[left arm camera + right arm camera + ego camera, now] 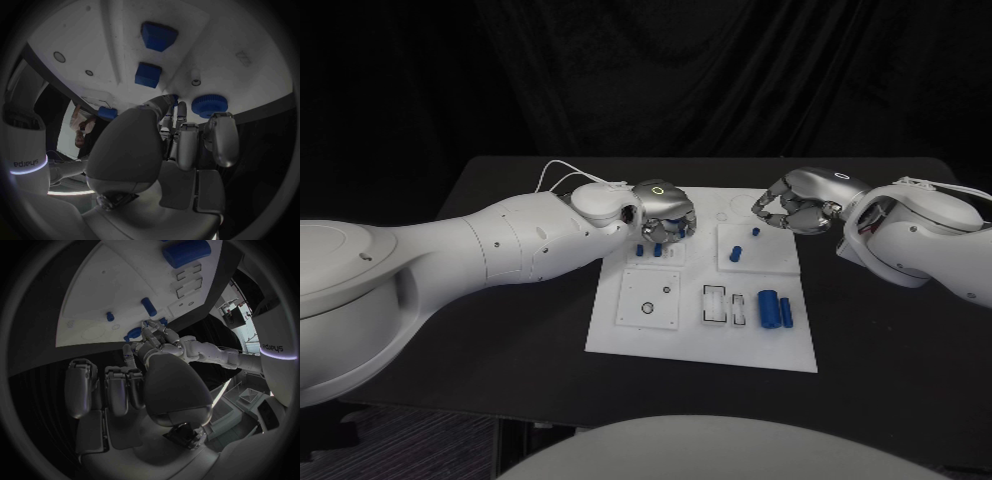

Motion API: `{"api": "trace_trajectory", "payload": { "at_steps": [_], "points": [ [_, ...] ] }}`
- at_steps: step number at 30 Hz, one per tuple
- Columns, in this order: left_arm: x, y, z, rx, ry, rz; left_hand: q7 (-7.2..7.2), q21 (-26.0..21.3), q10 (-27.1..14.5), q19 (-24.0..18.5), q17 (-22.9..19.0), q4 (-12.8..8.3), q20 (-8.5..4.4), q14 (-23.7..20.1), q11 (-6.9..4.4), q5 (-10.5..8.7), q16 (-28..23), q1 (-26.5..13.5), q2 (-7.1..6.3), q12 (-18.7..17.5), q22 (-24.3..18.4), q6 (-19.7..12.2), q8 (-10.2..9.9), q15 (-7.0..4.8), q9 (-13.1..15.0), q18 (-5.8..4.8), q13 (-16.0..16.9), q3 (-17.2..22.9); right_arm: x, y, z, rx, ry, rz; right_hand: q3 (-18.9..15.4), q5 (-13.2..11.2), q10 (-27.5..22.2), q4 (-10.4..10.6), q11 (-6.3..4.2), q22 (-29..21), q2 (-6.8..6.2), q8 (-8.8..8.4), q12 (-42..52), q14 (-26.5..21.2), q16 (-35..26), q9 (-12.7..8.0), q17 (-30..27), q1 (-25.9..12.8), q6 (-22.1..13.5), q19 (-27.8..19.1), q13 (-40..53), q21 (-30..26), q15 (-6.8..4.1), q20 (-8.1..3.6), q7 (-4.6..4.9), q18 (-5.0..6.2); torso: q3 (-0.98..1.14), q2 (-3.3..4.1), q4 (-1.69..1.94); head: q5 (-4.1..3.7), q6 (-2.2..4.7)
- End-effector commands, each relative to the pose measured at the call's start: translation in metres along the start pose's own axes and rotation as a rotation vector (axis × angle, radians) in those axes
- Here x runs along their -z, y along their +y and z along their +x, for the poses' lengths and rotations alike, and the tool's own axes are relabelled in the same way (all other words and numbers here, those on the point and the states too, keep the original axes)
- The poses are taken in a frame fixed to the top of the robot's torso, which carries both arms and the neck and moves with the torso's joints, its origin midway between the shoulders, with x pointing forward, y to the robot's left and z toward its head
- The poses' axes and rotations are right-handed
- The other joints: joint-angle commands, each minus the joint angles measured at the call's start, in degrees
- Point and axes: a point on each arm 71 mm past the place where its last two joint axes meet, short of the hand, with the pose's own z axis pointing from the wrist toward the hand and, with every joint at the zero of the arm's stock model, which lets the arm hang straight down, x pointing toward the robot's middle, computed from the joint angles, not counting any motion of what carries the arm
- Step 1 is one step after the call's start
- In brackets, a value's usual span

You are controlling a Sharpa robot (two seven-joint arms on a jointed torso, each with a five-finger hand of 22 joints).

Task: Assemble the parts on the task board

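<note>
Left hand [664, 212] nearest blue parts at board's far-left corner.
Fingers curled down over blue pegs [646, 251], grasp unclear; right hand [798, 208] curled, apparently empty, over board [629, 340] far edge.

Left hand [664, 212] and right hand [795, 205] hover over the task board [625, 335].

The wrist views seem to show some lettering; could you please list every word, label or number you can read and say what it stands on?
"sharpa", upside down, on the white wrist cuff above its glowing ring, in the left wrist view.
"sharpa", partly cut off, on the white cuff of the other arm, in the right wrist view.
The task board bears faint marks in the left wrist view, too blurred to read.
</note>
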Motion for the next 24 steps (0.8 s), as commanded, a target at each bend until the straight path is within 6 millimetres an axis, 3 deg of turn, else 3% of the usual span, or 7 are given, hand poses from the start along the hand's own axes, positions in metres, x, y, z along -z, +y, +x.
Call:
{"api": "trace_trajectory", "payload": {
  "at_steps": [1,16,24],
  "points": [
    [-0.001,-0.002,0.002,0.001,0.011,0.011,0.12,0.34,1.12,0.18,0.67,0.09,-0.25,0.15,-0.18,-0.55,0.17,-0.49,0.22,-0.31,10.25,0.8,-0.19,-0.41,-0.09,-0.72,-0.15,-0.13,0.0,-0.001,0.001,-0.001,0.0,0.007,0.41,0.31,5.97,0.04,-0.1,12.19,0.15,-0.16,0.15,6.07,0.17,0.0,15.09,-0.57,0.0,1.56,15.07,-0.1,-0.02,-0.1,-0.14,0.38,-0.01,0.02,0.01,-0.02,-0.01],
    [0.002,0.0,0.003,-0.003,-0.016,0.005,1.24,1.0,5.13,0.74,0.58,-0.56,-0.67,0.41,-1.46,-0.65,0.22,-0.53,1.39,-0.36,10.46,4.22,1.16,-1.52,0.38,-0.88,-0.52,-1.02,0.001,0.0,0.001,-0.001,0.001,0.006,0.41,0.31,5.97,0.04,-0.1,12.19,0.15,-0.16,0.15,6.07,0.17,0.0,15.09,-0.57,0.0,1.56,15.07,-0.1,-0.02,-0.1,-0.14,0.38,-0.01,-0.02,0.0,0.0,-0.01],
    [0.018,0.002,-0.003,-0.013,-0.11,0.019,1.41,2.02,7.39,1.47,0.86,-1.18,-0.94,0.89,-1.52,0.48,0.41,-0.31,1.57,-0.79,10.77,5.61,1.56,-1.68,0.55,-1.1,-0.81,-1.48,0.004,-0.003,0.0,-0.002,0.0,0.013,0.41,0.31,5.97,0.04,-0.1,12.19,0.15,-0.16,0.15,6.07,0.17,0.0,15.09,-0.57,0.0,1.56,15.07,-0.1,-0.02,-0.1,-0.14,0.38,-0.01,-0.13,0.14,-0.54,-0.01]
  ]
}}
